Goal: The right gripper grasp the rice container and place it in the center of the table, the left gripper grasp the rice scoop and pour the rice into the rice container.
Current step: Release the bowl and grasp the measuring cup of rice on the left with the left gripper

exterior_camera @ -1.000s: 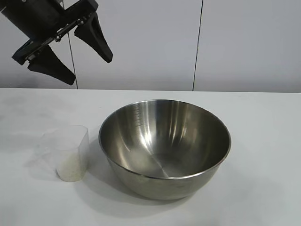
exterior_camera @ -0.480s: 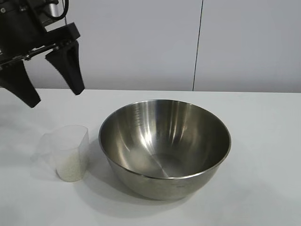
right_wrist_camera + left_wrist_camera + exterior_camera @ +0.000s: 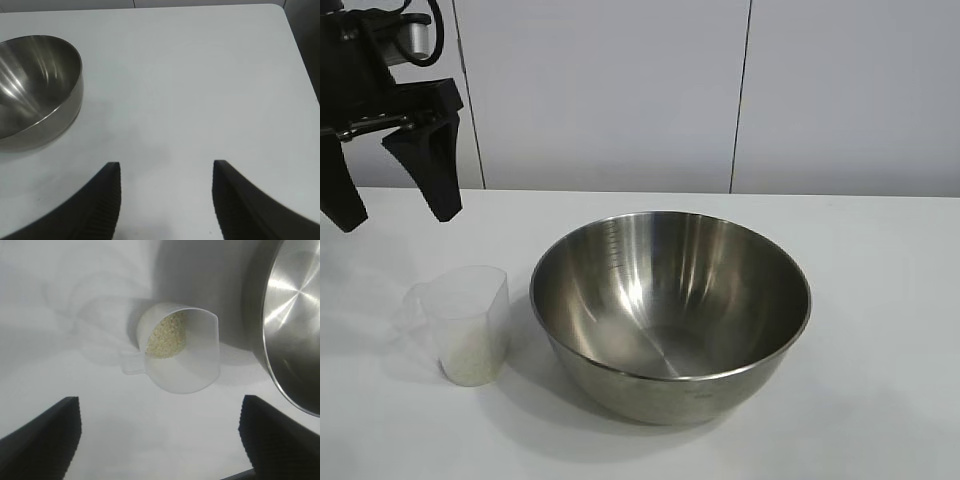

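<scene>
Rice scoop: clear plastic measuring cup, upright on the tabletop, just beside the rice container on the exterior view's left, not touching it. Small side handle faces away from the container. Rice lies as a shallow layer of white grains at the bottom of the scoop.

Rice container: large stainless-steel mixing bowl, upright, interior bare metal.

Left end effector: in the air above the tabletop, up and to the left of the scoop in the exterior view, pointing steeply downward. Fingers spread wide, nothing between them. In the left wrist view the scoop sits between the two fingertips, farther off, apart from both.

Right end effector: low over bare tabletop, on the side of the container away from the scoop, well apart from it. Fingers partly spread, gripping nothing.
</scene>
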Motion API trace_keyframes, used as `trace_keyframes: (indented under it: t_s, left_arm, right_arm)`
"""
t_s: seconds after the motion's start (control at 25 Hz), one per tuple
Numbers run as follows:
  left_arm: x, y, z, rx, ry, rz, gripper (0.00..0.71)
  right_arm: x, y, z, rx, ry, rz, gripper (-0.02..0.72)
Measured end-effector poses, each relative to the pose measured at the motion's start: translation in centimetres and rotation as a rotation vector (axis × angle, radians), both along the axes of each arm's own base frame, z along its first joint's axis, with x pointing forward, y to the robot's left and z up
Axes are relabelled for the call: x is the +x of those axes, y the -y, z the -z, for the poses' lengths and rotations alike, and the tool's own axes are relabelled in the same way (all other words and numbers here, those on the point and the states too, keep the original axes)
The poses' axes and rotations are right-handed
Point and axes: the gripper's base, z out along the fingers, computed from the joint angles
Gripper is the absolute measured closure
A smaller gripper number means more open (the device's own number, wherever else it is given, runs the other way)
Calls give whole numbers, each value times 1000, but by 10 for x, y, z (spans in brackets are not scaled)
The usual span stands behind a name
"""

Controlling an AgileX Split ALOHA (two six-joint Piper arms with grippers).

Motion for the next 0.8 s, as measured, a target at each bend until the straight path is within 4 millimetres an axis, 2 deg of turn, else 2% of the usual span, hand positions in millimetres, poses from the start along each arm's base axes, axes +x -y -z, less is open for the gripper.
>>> trace_keyframes:
  t_s: [0.4,0.8]
  left_arm:
    - [0,0,0,3,17,67,90]
    - [1,0,0,-3,14,-8,90]
  right_arm:
    - [0,0,0,0,1,0,323]
    - [0,0,0,0,1,0,323]
